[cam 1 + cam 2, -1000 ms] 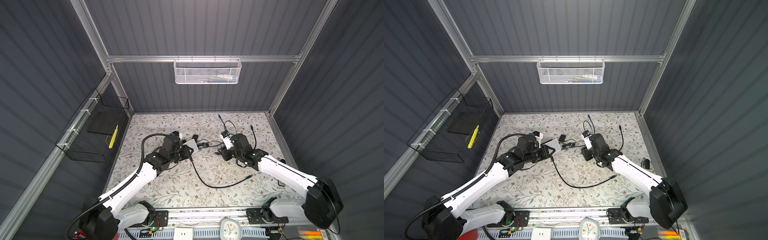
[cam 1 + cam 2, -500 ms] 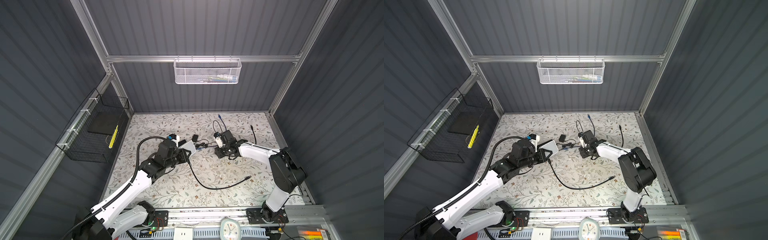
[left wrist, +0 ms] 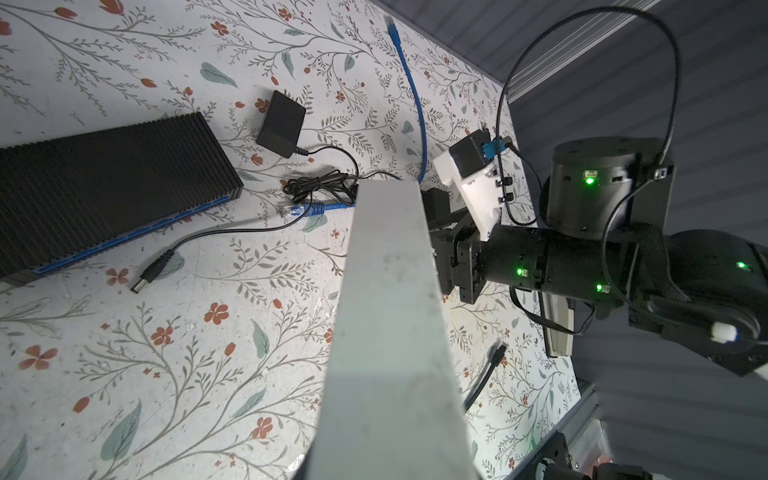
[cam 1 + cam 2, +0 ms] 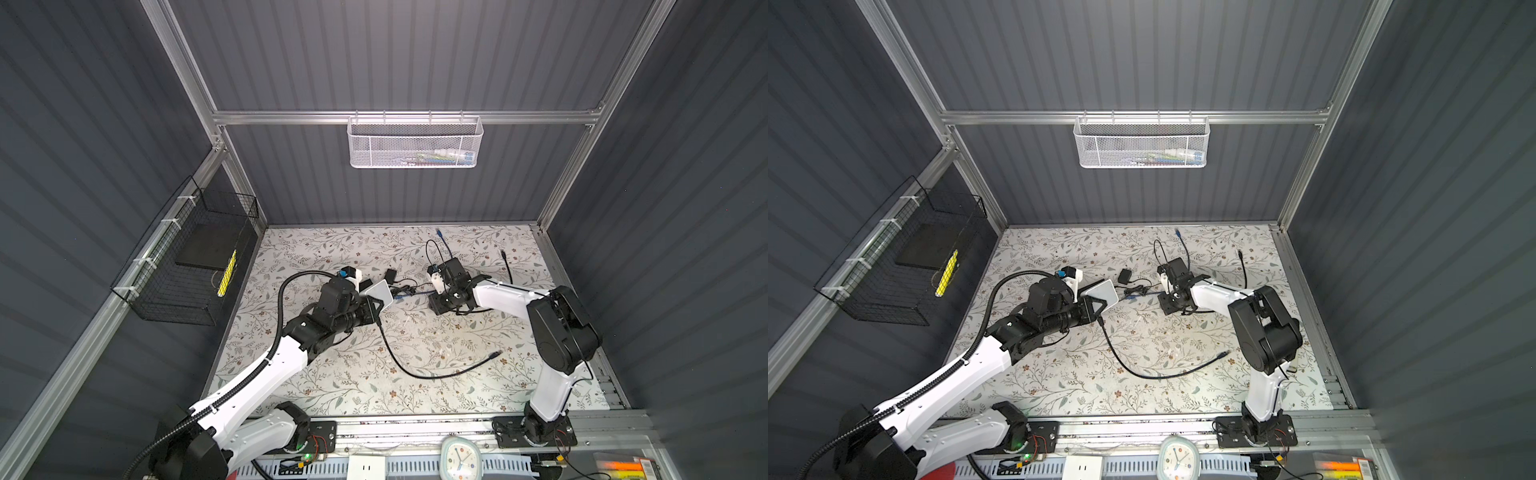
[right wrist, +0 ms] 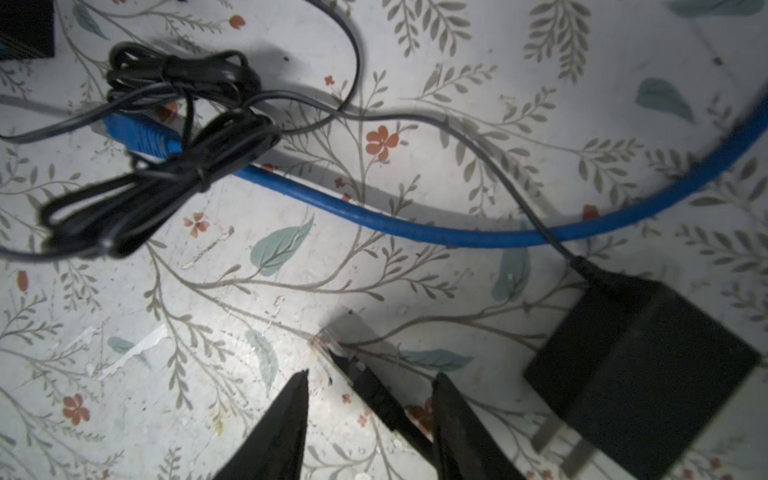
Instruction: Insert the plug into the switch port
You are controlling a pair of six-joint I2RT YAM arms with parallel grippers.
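My left gripper [image 4: 375, 304] [image 4: 1096, 306] is shut on a white flat box [image 4: 380, 293] [image 4: 1101, 293] [image 3: 386, 332] held off the mat; its ports are hidden. A black ribbed box with a blue face [image 3: 104, 178] lies on the mat beside it. Which box is the switch I cannot tell. In the right wrist view my right gripper [image 5: 374, 374] is open, low over the mat. Its fingers [image 5: 286, 415] straddle a black cable ending in a clear plug [image 5: 328, 338], without pinching it. In a top view the right gripper [image 4: 433, 301] sits just right of the white box.
A black power adapter [image 5: 636, 378] [image 4: 390, 274], its bundled cord [image 5: 166, 166] and barrel plug [image 3: 143, 280], and a blue cable [image 5: 415, 226] with a blue plug [image 3: 297, 210] lie between the grippers. A long black cable [image 4: 436, 374] curves across the front. Wire baskets hang on the walls.
The right arm has folded, its elbow rising, and its gripper has come down toward the mat with jaws spreading wider. The left gripper keeps the white box in about the same place.
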